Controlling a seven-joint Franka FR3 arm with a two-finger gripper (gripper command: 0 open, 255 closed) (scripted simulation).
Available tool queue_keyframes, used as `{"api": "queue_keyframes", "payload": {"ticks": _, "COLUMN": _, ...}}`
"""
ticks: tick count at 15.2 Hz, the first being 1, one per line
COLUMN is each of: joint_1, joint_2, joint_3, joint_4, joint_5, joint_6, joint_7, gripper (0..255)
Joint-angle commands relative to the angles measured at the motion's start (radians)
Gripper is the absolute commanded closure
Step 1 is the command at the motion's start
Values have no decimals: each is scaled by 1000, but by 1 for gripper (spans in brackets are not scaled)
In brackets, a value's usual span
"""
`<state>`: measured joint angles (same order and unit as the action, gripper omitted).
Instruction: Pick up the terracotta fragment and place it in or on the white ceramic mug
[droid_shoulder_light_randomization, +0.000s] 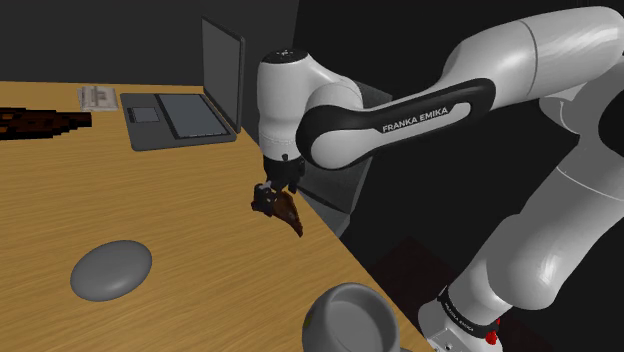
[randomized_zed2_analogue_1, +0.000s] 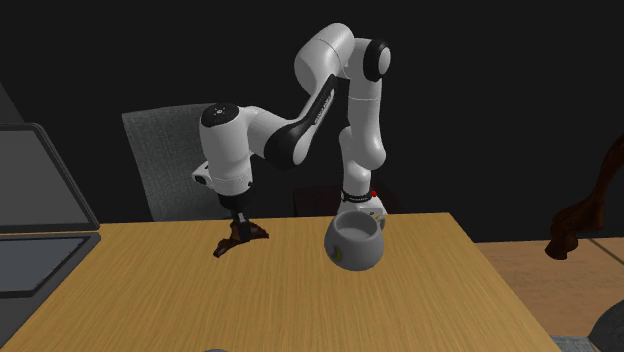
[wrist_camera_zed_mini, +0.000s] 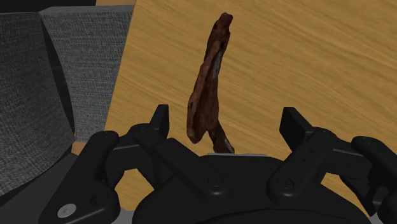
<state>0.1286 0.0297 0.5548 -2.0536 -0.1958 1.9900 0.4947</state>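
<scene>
Shoulder view first: the gripper (droid_shoulder_light_randomization: 272, 196) is down at the edge of the wooden table (droid_shoulder_light_randomization: 180, 230), right over the dark reddish-brown fragment (droid_shoulder_light_randomization: 290, 216). The fragment lies by that edge, on the stand's side of the laptop (droid_shoulder_light_randomization: 180, 112). The pale mug (droid_shoulder_light_randomization: 348, 318) sits along the same edge, nearer the stand.

Second exterior view: the fragment (randomized_zed2_analogue_1: 240, 238) rests at the table's far edge under the gripper (randomized_zed2_analogue_1: 238, 226). The mug (randomized_zed2_analogue_1: 356, 240) is well apart to that view's right, and a grey chair (randomized_zed2_analogue_1: 165, 160) stands behind.

Wrist view: the fingers (wrist_camera_zed_mini: 159, 124) stand wide apart with the fragment (wrist_camera_zed_mini: 207, 95) between them, touching neither, so nothing is gripped. It looks like a thin, jagged sliver. I'd guess it is light and stiff, rough enough not to slip, but brittle. I'd close gently across its flat faces near the thicker middle.
</scene>
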Motion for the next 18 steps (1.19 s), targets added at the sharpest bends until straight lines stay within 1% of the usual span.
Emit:
{"api": "queue_keyframes", "payload": {"ticks": 1, "joint_1": 0, "joint_2": 1, "joint_3": 0, "joint_4": -1, "joint_5": -1, "joint_6": 2, "joint_7": 1, "gripper": 0}}
{"api": "queue_keyframes", "payload": {"ticks": 5, "joint_1": 0, "joint_2": 1, "joint_3": 0, "joint_4": -1, "joint_5": -1, "joint_6": 2, "joint_7": 1, "gripper": 0}}
{"api": "queue_keyframes", "payload": {"ticks": 6, "joint_1": 0, "joint_2": 1, "joint_3": 0, "joint_4": -1, "joint_5": -1, "joint_6": 2, "joint_7": 1, "gripper": 255}}
{"api": "queue_keyframes", "payload": {"ticks": 15, "joint_1": 0, "joint_2": 1, "joint_3": 0, "joint_4": -1, "joint_5": -1, "joint_6": 2, "joint_7": 1, "gripper": 255}}
{"api": "queue_keyframes", "payload": {"ticks": 18, "joint_1": -1, "joint_2": -15, "joint_3": 0, "joint_4": 23, "joint_5": 11, "joint_6": -34, "joint_7": -12, "gripper": 255}}
